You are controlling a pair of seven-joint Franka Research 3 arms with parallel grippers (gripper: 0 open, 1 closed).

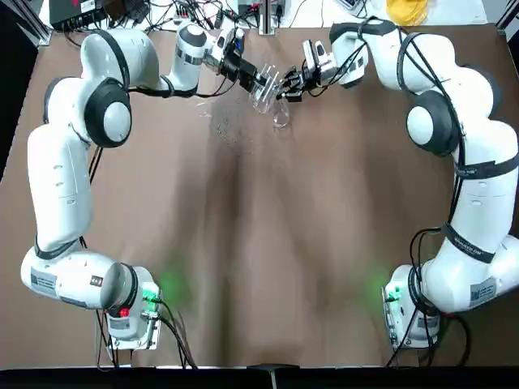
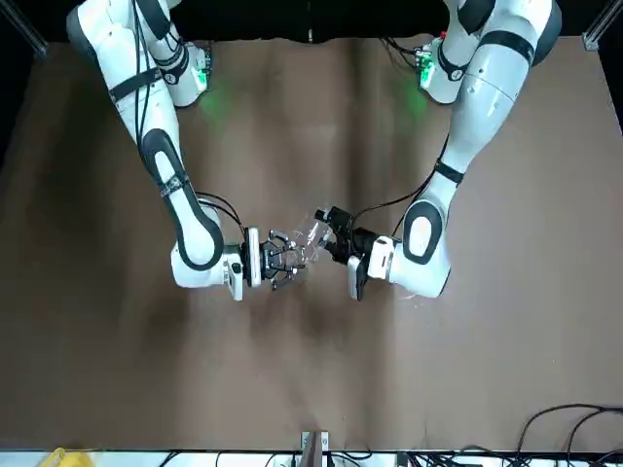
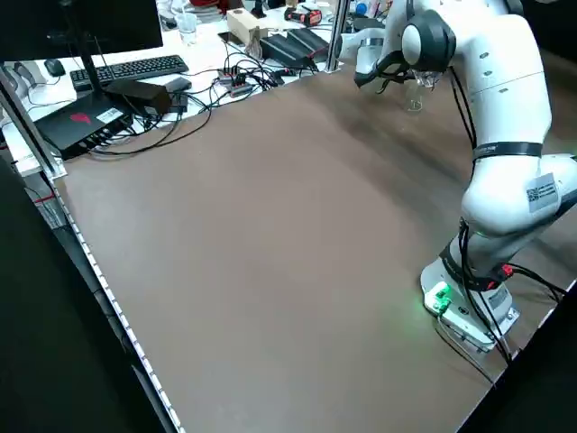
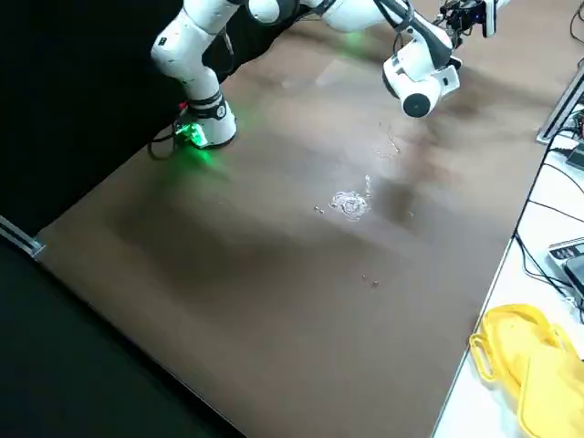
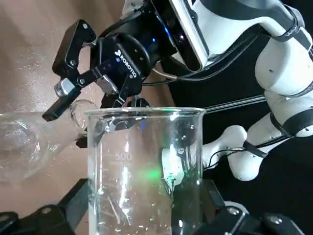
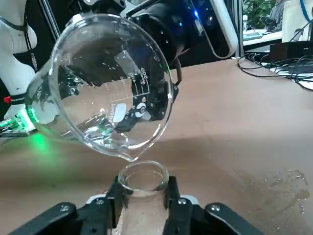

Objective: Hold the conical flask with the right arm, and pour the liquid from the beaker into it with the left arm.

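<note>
Top view, going left to right. Left arm (image 1: pixel 61 178) is based at bottom left, reaching up and across to mid-span near the far edge of the brown tabletop (image 1: pixel 243 267). Tangled cables (image 1: pixel 154 14) lie beyond that edge. Wet patch with droplets (image 1: pixel 229 134) is on the tabletop, just left of the glassware; right side view shows a shiny puddle plus scattered drops.

Left hand (image 1: pixel 258 79) has the beaker (image 1: pixel 266 96) clamped between its fingers, one on each side of the glass wall; left wrist view confirms and shows the 500 mark. Beaker is held clear of the tabletop. Right wrist view: beaker tipped, spout (image 6: pixel 132 156) right over the flask's round mouth (image 6: pixel 143 176), some clear liquid (image 6: pixel 100 127) along its lower wall. Can't tell whether a stream is running.

Next, conical flask (image 1: pixel 280 116): neck gripped by the right hand (image 1: pixel 292 83), a finger on either side, mouth just below the beaker's spout. Flask is also off the tabletop. Fill level: can't tell.

Right arm (image 1: pixel 474 186) comes in from its base at bottom right, elbow out wide, hand facing the left one. Yellow item (image 1: pixel 407 10) sits past the far edge, on a white surface (image 1: pixel 450 11).
</note>
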